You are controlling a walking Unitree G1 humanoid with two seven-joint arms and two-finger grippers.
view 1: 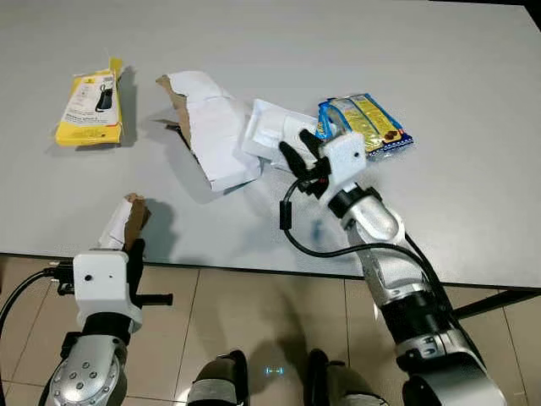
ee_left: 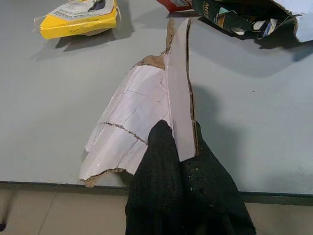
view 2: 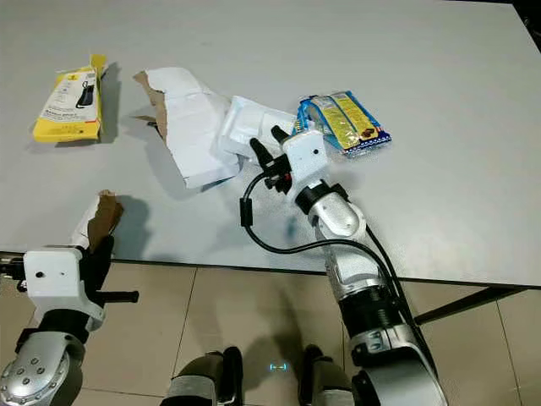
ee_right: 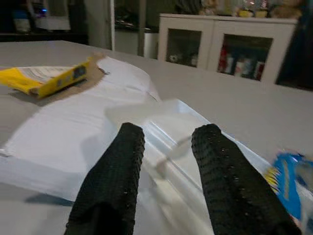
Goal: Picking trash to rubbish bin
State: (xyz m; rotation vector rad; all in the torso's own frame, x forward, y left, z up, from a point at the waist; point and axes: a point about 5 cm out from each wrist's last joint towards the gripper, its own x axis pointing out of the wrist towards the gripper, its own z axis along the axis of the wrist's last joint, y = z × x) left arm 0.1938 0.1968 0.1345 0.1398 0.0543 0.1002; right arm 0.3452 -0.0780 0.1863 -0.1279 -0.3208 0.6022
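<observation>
Trash is mostly still on the grey table (view 1: 473, 203). The left end effector (ee_left: 178, 161) is closed on a torn white cardboard scrap (ee_left: 146, 117) at the table's near edge. The right end effector (view 1: 297, 150), fingers parted and empty, hovers at the white plastic wrapper (view 1: 275, 127) beside the blue-yellow snack packet (view 1: 365, 123). A yellow box (view 1: 91, 106) lies farther left; nothing is binned yet.

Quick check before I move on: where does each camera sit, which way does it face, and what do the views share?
Left eye: head, looking down at the table; both arms, feet.
Right eye: same scene, shifted sideways.
Left wrist: along the left pincer, shut on a torn cardboard piece at the table edge.
Right wrist: along the open right pincer over the white plastic tray.
Shared: the yellow box shows in all four.
</observation>
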